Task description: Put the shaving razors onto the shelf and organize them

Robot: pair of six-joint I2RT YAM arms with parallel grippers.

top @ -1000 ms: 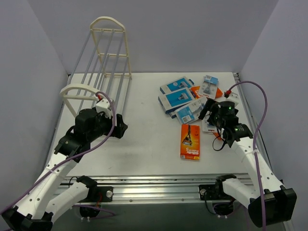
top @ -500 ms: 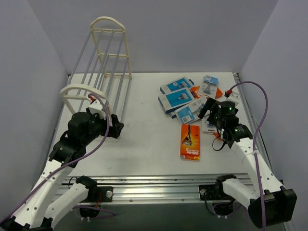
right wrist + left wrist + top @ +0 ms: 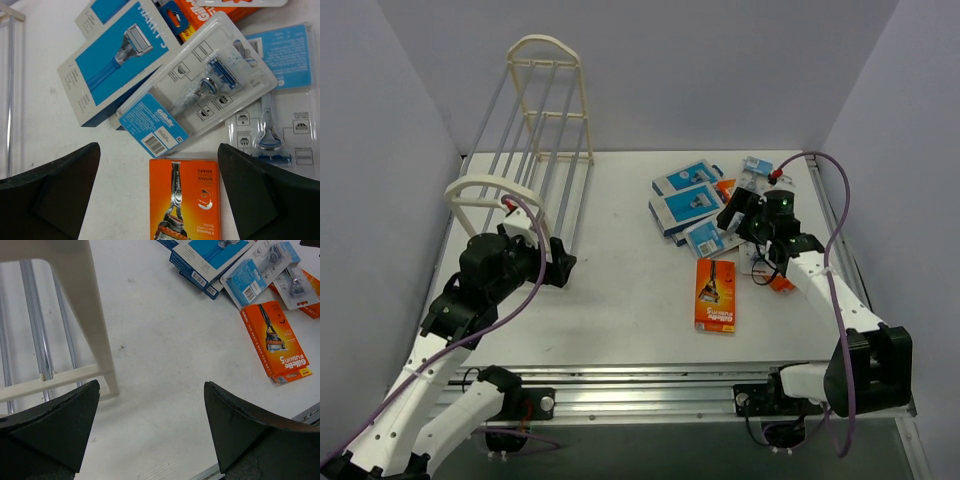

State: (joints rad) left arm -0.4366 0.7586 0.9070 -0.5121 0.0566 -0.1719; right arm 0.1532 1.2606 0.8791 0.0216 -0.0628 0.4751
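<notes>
The right hand (image 3: 733,213) was held spread wide above the heap of shaving razors, with nothing gripped between its dark fingers (image 3: 55,195). Directly beneath it, in the wrist view, a clear blister pack (image 3: 200,90) with a blue printed card was seen lying slantwise, partly across a blue-and-white box (image 3: 112,65). A second blister card (image 3: 272,115) lay just beside it on the right. A glossy orange box (image 3: 185,200) was set flat on the pale bench (image 3: 620,300) at the heap's near edge. More orange cardboard was glimpsed under the packs at the far side. The left hand (image 3: 560,268) was likewise released and empty, held high beside the near end frame of the shelf (image 3: 535,150). The shelf, made of cream-white arched ends joined by thin shiny rods, was seen on the bench's left side. All the packs were pictured on the right half, well apart from it.
</notes>
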